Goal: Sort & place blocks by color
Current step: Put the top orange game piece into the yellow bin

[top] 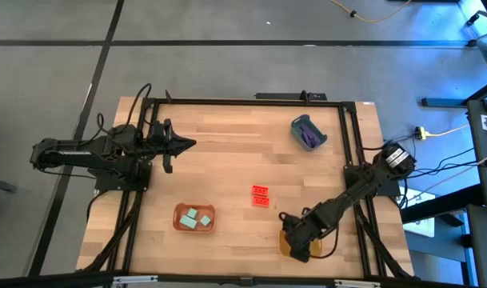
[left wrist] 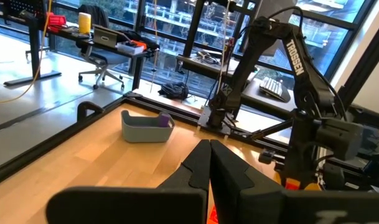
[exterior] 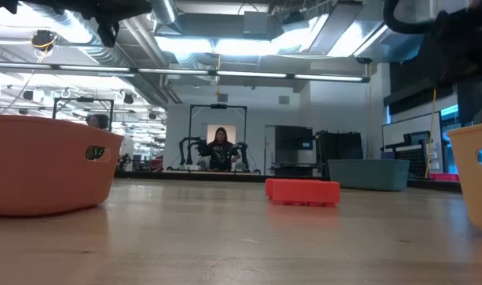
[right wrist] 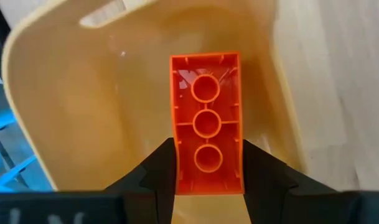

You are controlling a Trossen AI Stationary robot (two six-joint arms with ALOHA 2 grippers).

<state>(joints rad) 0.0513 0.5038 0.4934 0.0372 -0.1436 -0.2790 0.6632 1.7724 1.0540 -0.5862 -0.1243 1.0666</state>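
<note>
Light wooden table (top: 227, 152). Resting on it: an orange tray (top: 193, 218) holding teal cubes (top: 197, 218), two red bricks (top: 261, 195) side by side near centre, a blue-grey cup (top: 308, 132), and a yellow tray (top: 289, 246) largely hidden beneath an arm.

high view: right gripper (top: 297, 240) covers the yellow tray (top: 285, 245), so the red block (right wrist: 207, 121) it grips is hidden | purple pieces in the blue-grey cup (top: 309, 133) too small to count | low view: orange tray (exterior: 43, 174) and yellow tray cut by the edges | person (exterior: 222, 147) distant, indistinct
</note>
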